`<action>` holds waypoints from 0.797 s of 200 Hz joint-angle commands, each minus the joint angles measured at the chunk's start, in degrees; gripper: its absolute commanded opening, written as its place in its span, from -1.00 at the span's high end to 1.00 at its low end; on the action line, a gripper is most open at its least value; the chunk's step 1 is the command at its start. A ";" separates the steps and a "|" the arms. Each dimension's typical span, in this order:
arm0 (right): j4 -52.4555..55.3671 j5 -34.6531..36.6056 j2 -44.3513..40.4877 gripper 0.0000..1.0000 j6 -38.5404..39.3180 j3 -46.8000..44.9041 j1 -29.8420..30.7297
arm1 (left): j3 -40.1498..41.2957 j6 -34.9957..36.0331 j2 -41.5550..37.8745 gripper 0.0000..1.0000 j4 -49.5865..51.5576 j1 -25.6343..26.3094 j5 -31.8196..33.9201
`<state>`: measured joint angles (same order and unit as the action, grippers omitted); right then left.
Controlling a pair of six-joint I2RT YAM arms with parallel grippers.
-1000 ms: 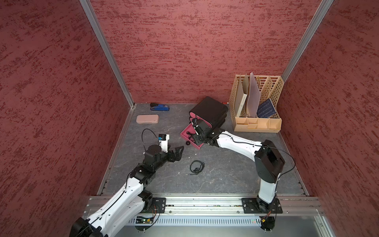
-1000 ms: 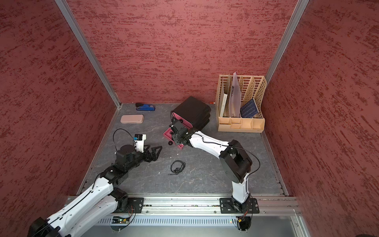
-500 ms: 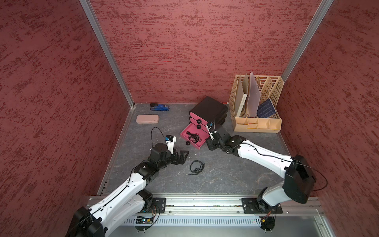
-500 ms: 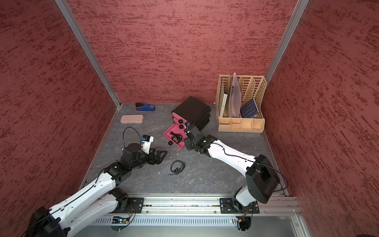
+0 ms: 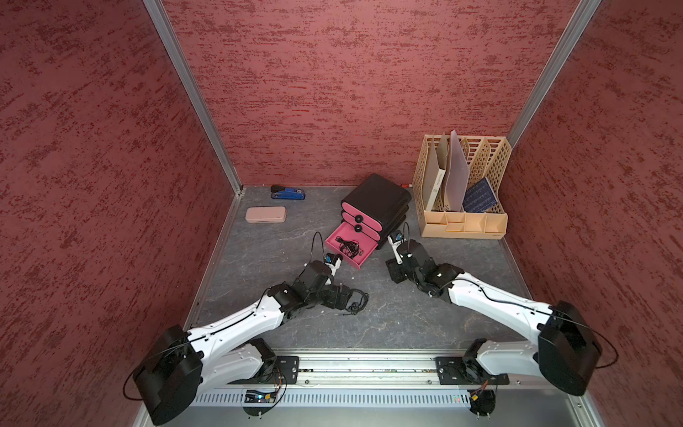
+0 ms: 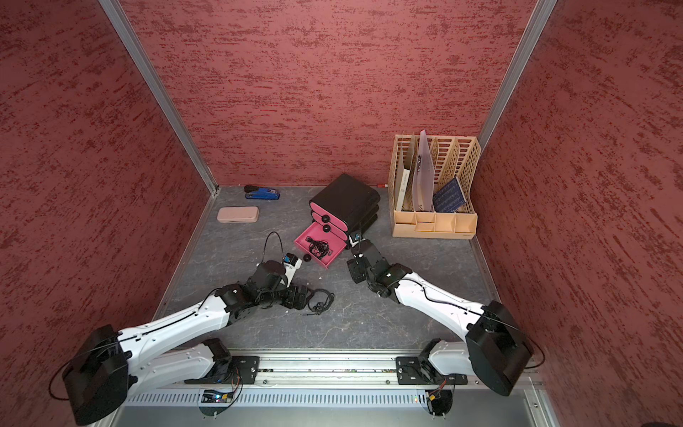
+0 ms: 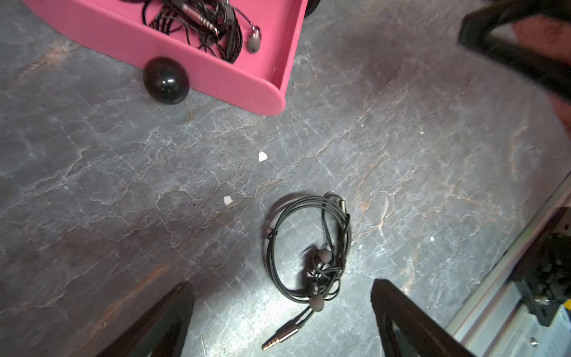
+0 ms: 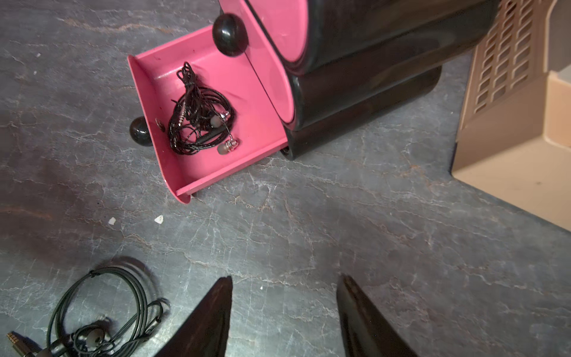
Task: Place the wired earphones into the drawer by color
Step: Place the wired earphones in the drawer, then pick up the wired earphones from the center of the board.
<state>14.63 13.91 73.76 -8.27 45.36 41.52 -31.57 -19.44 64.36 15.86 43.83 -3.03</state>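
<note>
On the bench, right in front of the left tool, the black earphones are lying in a loose coil, jack plug trailing out. That tool is gaping wide, gripping nothing, staying clear of the cable. Nearby, a second black set is sitting tangled inside the pulled-out pink drawer, bottom of the black cabinet. Over on the other side, the right tool is hanging released as well, empty, near the drawer's side.
</note>
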 commanded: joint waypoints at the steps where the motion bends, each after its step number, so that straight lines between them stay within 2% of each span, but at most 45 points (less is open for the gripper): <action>1: -4.08 2.16 -1.93 -0.17 1.09 -0.56 -0.12 | -2.46 2.15 2.72 -0.78 -1.49 1.03 1.40; 63: -3.70 3.30 -3.09 -0.18 1.17 -0.98 -0.12 | -5.99 4.38 13.22 -0.51 -3.40 2.48 3.03; 109: -3.65 3.49 -3.09 -0.18 1.33 -1.05 -0.12 | -7.47 5.05 17.53 -0.17 -4.42 2.69 2.89; 159: -3.65 3.67 -3.20 -0.18 1.24 -0.99 -0.12 | -8.90 5.37 20.77 0.00 -4.29 2.82 2.79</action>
<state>12.19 16.05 71.79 -7.42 45.04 41.52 -38.83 -14.92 84.07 12.40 46.30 -0.95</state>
